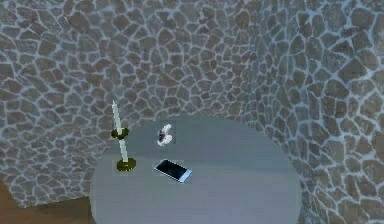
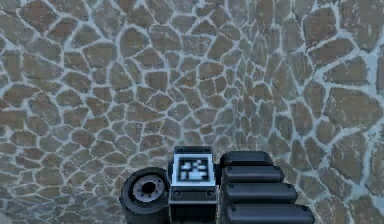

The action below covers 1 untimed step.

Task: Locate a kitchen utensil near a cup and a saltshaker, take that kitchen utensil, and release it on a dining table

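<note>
While stone walls [image 1: 60, 60] wrap the corner, a round grey table [image 1: 250, 170] sits ahead. A candle [image 1: 116, 118] in a brass holder stands at its left, a phone [image 1: 173, 171] lies flat nearer, and a small pale thing [image 1: 163, 133] sits just beyond (utensil or shaker, can't tell). Side view has the gripper [image 2: 145, 192] low against the wall — can't tell if it's grasping anything.

There are 1 round table [image 1: 240, 172], 1 candle [image 1: 116, 118] in its holder, 1 phone [image 1: 173, 171] and 1 small white object [image 1: 165, 133].
</note>
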Motion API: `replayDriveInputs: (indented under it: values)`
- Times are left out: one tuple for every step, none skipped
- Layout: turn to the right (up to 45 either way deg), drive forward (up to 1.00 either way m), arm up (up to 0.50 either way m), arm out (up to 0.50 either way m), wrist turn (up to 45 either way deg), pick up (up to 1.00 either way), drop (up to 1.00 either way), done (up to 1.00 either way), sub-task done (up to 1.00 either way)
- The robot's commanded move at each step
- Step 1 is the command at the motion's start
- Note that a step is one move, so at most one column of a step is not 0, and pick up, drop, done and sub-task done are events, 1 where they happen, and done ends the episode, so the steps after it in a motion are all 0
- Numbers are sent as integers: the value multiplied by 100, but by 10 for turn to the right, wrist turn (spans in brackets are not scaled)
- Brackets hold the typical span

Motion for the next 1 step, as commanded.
replayDriveInputs:
  values:
    - [-90,0,0,0,0,0,0,0,0]
